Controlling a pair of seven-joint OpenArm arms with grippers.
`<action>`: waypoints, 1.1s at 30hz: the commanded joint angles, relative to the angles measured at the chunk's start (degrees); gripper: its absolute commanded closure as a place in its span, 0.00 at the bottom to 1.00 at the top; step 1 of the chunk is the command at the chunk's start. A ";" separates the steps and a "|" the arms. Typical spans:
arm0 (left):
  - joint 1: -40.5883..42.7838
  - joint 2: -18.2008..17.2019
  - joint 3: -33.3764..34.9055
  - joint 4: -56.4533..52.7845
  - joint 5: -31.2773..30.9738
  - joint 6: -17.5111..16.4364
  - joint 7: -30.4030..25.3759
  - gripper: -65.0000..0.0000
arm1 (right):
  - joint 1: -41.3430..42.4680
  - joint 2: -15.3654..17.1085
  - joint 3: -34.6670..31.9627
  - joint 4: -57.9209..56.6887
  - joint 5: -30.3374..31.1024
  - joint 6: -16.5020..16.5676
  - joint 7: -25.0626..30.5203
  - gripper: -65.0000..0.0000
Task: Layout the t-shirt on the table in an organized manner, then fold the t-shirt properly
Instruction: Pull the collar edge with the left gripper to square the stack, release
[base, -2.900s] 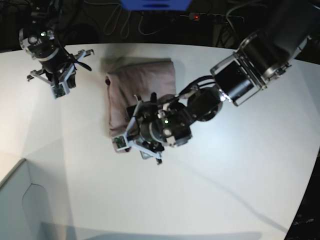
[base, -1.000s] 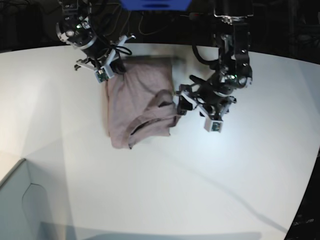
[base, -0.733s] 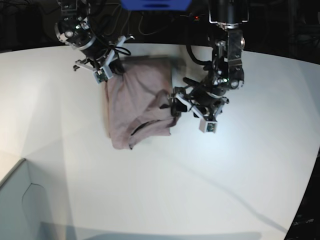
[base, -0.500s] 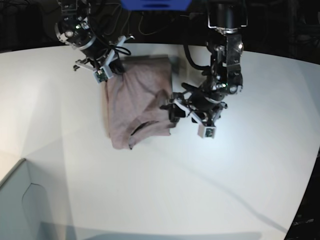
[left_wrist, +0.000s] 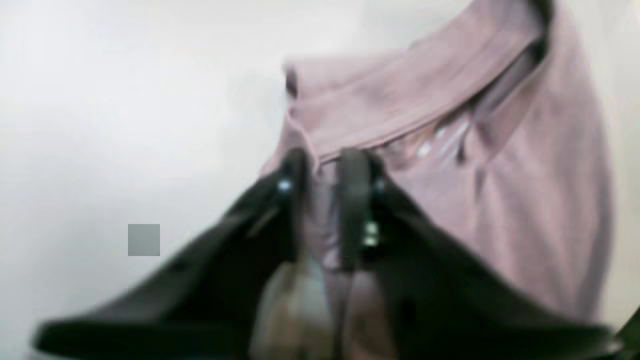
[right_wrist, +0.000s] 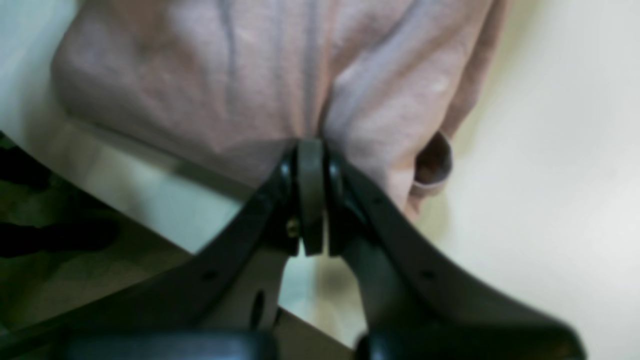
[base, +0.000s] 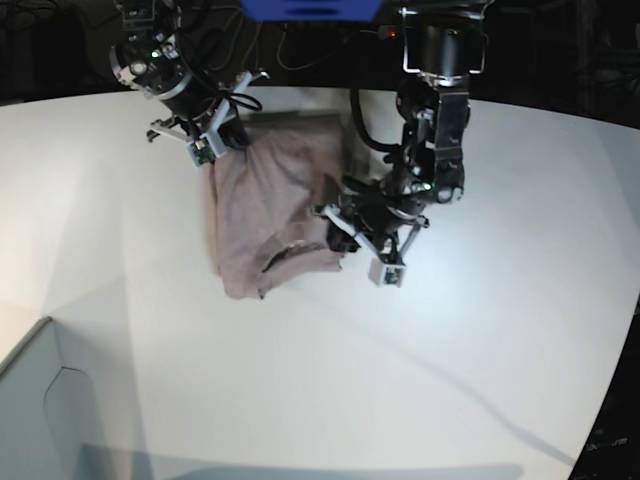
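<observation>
Two arms work one t-shirt (base: 270, 205), which lies bunched and partly folded on the far middle of the white worktop (base: 480, 340).

Left wrist view: the left gripper (left_wrist: 325, 170) has its jaws drawn narrow with a pinch of mauve cloth between them, right at a hem edge of the shirt (left_wrist: 500, 165). Pale stitching or a label shows just beyond, blurred.

Right wrist view: the right gripper (right_wrist: 311, 150) has its jaws pressed together on a fold of the t-shirt (right_wrist: 250, 80), close to the worktop's far edge, with a sleeve cuff just beside it.

Base view: the right gripper (base: 222, 140) pins the shirt's far corner, and the left gripper (base: 338, 228) sits at the near right edge, where the cloth lies rumpled over itself.

By my judgement the laying-out step is in hand, not folding proper. Next, the two grips likely need to pull apart and lift slightly so the doubled cloth opens flat; a pull too strong may drag the whole shirt.
</observation>
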 joint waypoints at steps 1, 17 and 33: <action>-1.59 0.42 0.34 1.92 -2.32 -0.50 -0.94 0.95 | 0.08 0.05 0.02 0.86 0.34 0.29 0.61 1.00; -10.29 -0.89 0.34 -1.42 -4.78 -0.15 -0.77 1.00 | 0.17 0.75 -0.07 0.86 0.34 0.29 0.61 1.00; -6.95 -2.38 -0.01 4.12 -5.57 -0.59 -0.42 0.23 | -0.19 0.92 0.02 3.85 0.34 0.29 0.78 1.00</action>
